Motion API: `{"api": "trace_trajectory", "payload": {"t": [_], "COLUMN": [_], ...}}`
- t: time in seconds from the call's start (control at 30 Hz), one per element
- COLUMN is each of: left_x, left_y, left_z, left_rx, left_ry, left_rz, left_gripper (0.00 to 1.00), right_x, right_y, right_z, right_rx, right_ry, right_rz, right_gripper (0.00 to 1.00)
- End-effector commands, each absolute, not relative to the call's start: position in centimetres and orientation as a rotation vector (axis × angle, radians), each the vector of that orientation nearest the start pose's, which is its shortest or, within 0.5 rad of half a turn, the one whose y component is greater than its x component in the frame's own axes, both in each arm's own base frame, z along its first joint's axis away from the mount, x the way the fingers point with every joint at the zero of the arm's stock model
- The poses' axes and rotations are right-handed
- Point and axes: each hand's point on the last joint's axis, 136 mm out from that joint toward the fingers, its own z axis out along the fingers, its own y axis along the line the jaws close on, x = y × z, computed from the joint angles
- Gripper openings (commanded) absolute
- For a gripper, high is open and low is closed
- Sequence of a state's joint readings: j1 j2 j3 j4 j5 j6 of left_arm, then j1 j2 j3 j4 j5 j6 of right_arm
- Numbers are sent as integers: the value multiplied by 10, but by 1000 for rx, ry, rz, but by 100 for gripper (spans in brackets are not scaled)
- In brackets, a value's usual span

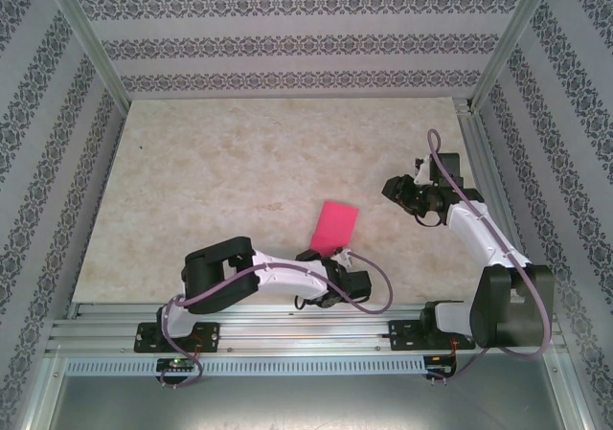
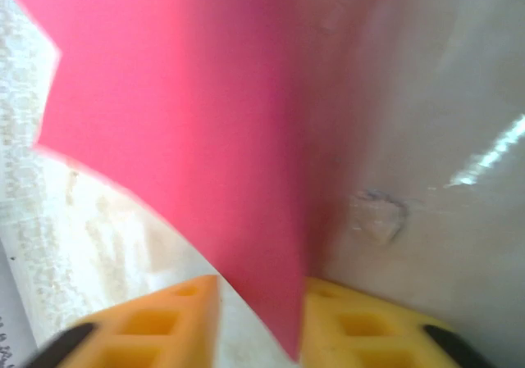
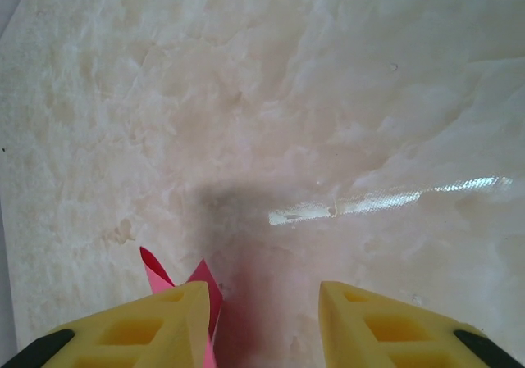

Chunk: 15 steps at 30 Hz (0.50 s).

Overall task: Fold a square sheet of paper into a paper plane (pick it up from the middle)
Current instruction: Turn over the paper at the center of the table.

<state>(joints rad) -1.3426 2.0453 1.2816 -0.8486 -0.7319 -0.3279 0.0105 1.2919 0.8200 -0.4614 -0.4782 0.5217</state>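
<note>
The square sheet of paper (image 1: 336,225), magenta-red, shows from above as a folded oblong near the table's front middle. Its near end reaches down to my left gripper (image 1: 324,258). In the left wrist view the paper (image 2: 189,114) rises between the yellow fingers of the left gripper (image 2: 261,286). Its edge leans on the right finger (image 2: 361,327), and a gap separates it from the left finger (image 2: 164,323), so the jaws stand apart. My right gripper (image 1: 397,191) hovers to the right, clear of the sheet. The right gripper (image 3: 264,294) is open over bare table, with pointed paper flaps (image 3: 203,284) past its left finger.
The beige marble-look tabletop (image 1: 239,162) is boxed in by patterned walls and aluminium posts (image 1: 91,37). A metal rail (image 1: 287,329) carrying both arm bases runs along the near edge. A shiny streak of glare (image 3: 385,197) lies on the table ahead of the right gripper.
</note>
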Motion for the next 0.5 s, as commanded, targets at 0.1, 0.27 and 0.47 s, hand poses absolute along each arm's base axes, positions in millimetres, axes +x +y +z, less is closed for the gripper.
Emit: {"api": "trace_trajectory", "payload": {"t": [0.1, 0.27, 0.47], "left_x": [155, 151, 197], "left_y": [-348, -347, -322], "left_z": [39, 95, 144], "left_rx": [1345, 1136, 758], "left_ry": [2318, 2383, 2438], "left_rz": [240, -141, -595], "left_gripper": [52, 58, 39], "right_x": [330, 320, 286], "right_y": [88, 91, 116], "right_z": [143, 144, 120], "right_rx": [327, 265, 290], "right_ry": [2509, 2574, 2625], "right_rz": [846, 795, 806], "right_gripper": [42, 44, 44]}}
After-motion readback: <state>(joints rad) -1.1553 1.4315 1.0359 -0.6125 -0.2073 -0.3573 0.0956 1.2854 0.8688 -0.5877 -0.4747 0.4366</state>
